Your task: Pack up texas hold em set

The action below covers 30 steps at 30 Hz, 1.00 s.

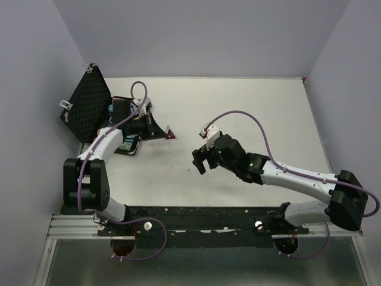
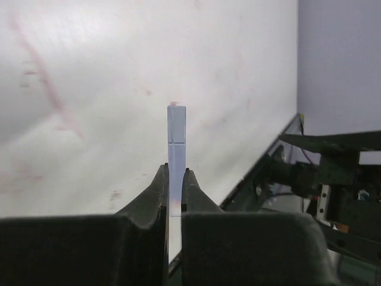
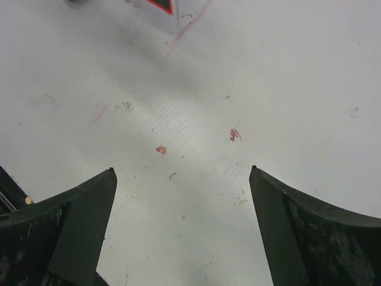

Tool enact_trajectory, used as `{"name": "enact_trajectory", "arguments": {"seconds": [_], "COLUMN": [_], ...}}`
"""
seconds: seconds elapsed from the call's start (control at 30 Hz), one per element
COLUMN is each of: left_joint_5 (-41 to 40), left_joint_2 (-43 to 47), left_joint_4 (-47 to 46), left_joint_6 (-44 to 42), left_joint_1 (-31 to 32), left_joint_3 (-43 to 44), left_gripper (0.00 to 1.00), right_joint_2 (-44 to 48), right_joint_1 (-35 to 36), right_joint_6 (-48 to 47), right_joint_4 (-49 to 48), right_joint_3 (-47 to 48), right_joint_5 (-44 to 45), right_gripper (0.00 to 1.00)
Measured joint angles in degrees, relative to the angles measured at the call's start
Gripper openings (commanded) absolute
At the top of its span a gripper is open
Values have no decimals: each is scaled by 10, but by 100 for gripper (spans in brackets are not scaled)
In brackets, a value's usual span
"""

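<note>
You're in a robotics lab cell: plain pale walls [image 1: 208, 36] box in a scuffed white surface [image 1: 250, 113], with the left arm [image 1: 102, 145] and right arm [image 1: 297, 177] bolted to a metal rail [image 1: 71, 226] at its near edge.

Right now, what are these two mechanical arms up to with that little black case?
They are packing up a poker set. The left gripper is pinched shut on a thin pale piece, seen edge-on, close by the open black case at the far left of the table. The right gripper hangs wide open and empty over bare tabletop. The held piece, seen from its face, is a dark triangular token with a red edge, not yet packed.
</note>
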<state>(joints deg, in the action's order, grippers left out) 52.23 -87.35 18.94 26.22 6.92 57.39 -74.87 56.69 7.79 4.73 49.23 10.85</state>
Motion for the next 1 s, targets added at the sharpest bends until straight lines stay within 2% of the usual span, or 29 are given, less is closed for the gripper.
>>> {"name": "enact_trajectory", "arguments": {"seconds": [0.23, 0.4, 0.63, 1.0], "left_joint_5": [-98, -173, -235, -261], "left_joint_2": [37, 37, 29, -54], "left_joint_4": [1, 9, 7, -6], "left_joint_6": [-13, -23, -28, -32], "left_joint_1": [-152, -220, -261, -265], "left_joint_3": [0, 0, 10, 72], "left_gripper": [0, 0, 0, 0], "right_joint_2": [40, 70, 85, 89], "right_joint_1": [0, 0, 0, 0], "right_joint_6": [4, 4, 3, 1], "right_joint_4": [-21, -37, -52, -53], "right_joint_3": [-46, -72, -79, -84], "right_joint_5": [30, 37, 39, 44], "right_gripper": [100, 100, 100, 100]}}
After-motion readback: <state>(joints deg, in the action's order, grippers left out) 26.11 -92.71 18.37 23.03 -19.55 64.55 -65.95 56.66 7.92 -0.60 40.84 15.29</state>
